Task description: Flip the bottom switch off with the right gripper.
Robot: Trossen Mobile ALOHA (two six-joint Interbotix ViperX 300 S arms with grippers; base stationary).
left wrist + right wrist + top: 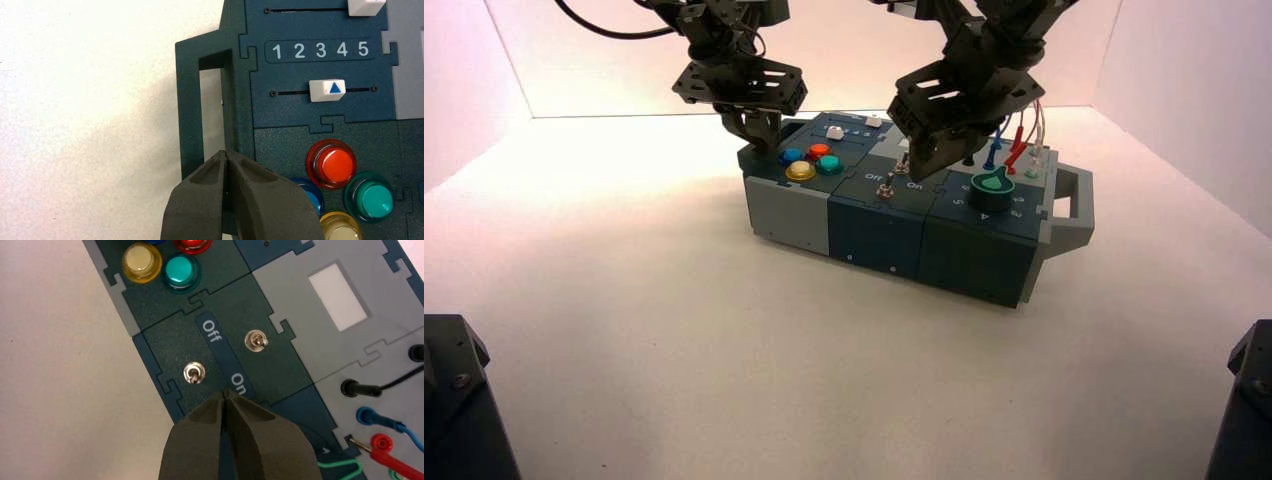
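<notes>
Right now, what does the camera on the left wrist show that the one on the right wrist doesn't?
Only the left wrist view shows the two white sliders, the numbers 1 to 5 between them, the box's side handle and the left hand, closed at the box's edge.

Only the right wrist view shows the bottom switch, its twin, the Off and On lettering, the wires and the closed right hand beside the bottom switch.

Both show the yellow, green and red buttons.
</notes>
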